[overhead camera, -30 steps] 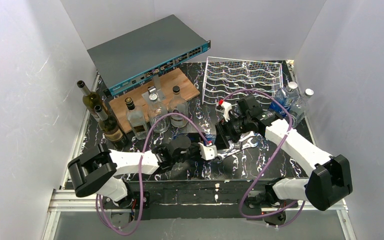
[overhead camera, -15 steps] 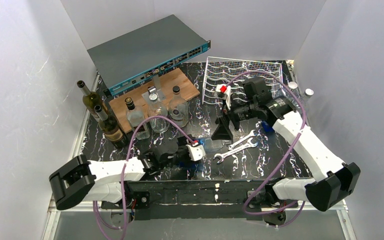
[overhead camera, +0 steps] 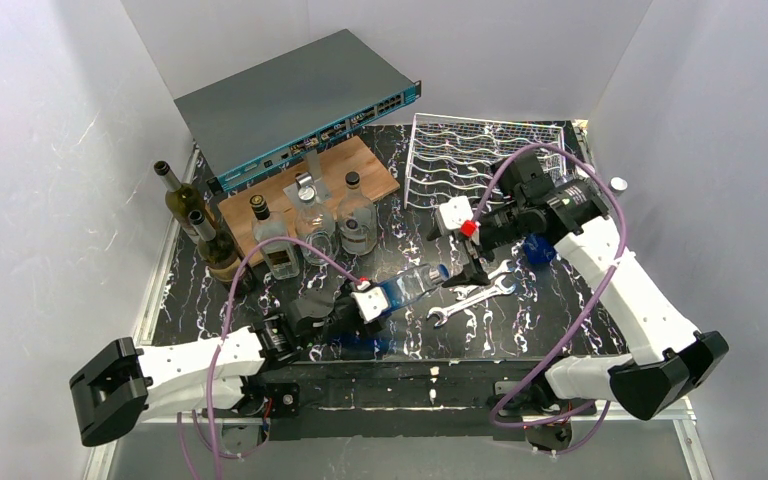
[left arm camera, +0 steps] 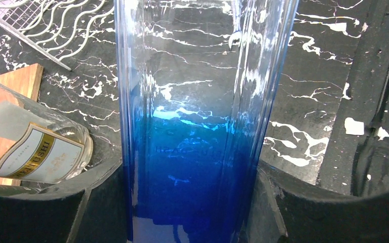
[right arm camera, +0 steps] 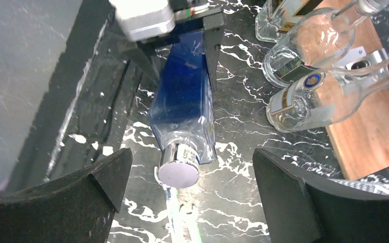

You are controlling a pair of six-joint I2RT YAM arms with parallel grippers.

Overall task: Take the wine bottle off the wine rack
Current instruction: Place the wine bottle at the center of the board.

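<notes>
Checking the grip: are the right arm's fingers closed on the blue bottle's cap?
No, the right fingers stand wide apart either side of the cap of the blue bottle, touching neither.

From my seat the wine rack (overhead camera: 485, 158) sits at the back right of the table (overhead camera: 520, 330), the switch box (overhead camera: 295, 100) is back left with the wooden board (overhead camera: 300, 190) just before it, three bottles (overhead camera: 315, 228) stand along the board's near edge, and two more bottles (overhead camera: 200, 225) stand to their left by the wall. In front of the rack, mid-table, the wine bottle (overhead camera: 415, 285) lies tilted between the left gripper's (overhead camera: 382, 298) fingers, its cap toward the right gripper (overhead camera: 468, 272) just beyond it. Two wrenches (overhead camera: 475, 293) lie on the table right of the wine bottle, under the right gripper
</notes>
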